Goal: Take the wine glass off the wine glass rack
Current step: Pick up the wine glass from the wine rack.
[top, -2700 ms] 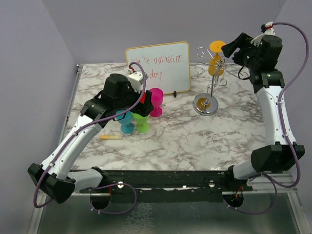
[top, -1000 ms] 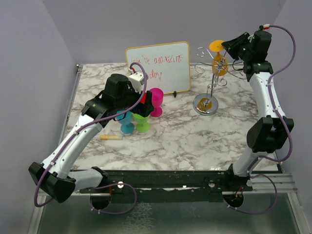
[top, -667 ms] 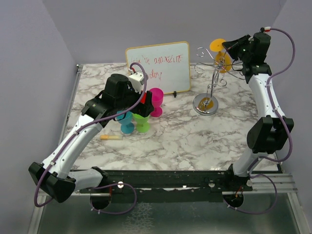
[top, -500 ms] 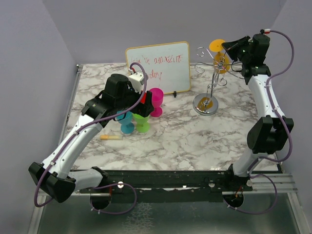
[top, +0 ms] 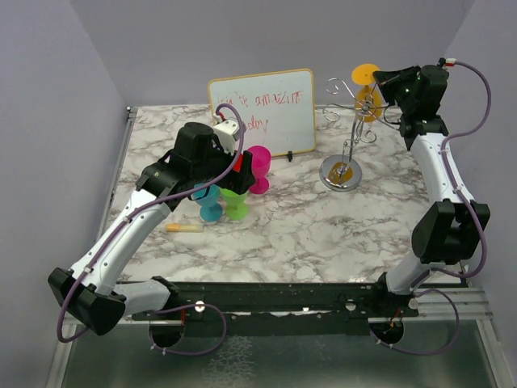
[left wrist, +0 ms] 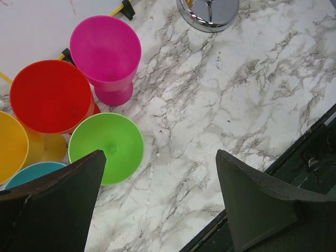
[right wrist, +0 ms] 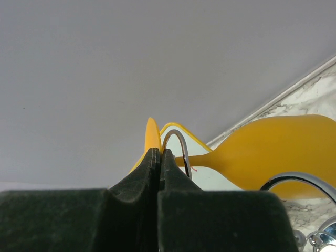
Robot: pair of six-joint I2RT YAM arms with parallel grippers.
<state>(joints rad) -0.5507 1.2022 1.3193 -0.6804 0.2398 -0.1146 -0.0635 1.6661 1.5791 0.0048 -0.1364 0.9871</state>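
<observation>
An orange wine glass (top: 361,109) hangs upside down on the wine glass rack (top: 349,149), a thin silver wire stand with a round shiny base. Its flat foot (top: 365,73) points up. My right gripper (top: 382,79) reaches in from the right at the top of the rack. In the right wrist view it (right wrist: 159,152) is shut on the thin edge of the foot (right wrist: 153,131), with the glass's bowl (right wrist: 283,152) to the right and a rack wire loop (right wrist: 177,140) just beside the fingers. My left gripper (left wrist: 160,173) hangs open over the table, holding nothing.
Below the left gripper stand a pink glass (left wrist: 105,50), a red one (left wrist: 51,94), a green one (left wrist: 107,147), an orange one (left wrist: 10,147) and a blue one (left wrist: 31,170). A whiteboard (top: 262,109) leans at the back. A yellow marker (top: 184,228) lies front left.
My right gripper has gone from partly open to shut on the foot of the orange glass and moved a little lower. The left arm has not moved.
</observation>
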